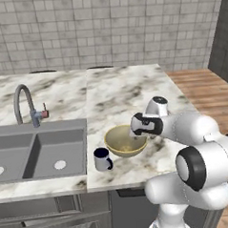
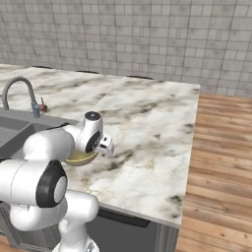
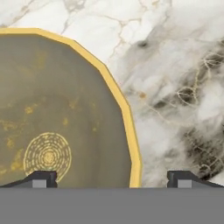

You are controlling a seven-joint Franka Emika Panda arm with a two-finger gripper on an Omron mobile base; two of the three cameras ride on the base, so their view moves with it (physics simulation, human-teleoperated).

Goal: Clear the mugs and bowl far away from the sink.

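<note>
The jaws (image 3: 112,178) stand wide open, holding nothing, straddling the rim of the olive-yellow bowl (image 1: 123,140) on the marble bench (image 1: 129,91). A white mug (image 1: 103,159) stands just beside the bowl, between it and the grey sink (image 1: 39,151).

Glossy white rounded arm (image 1: 194,144), dark ringed joints, white hand (image 3: 112,178) with small dark fingertips (image 3: 41,178)
</note>
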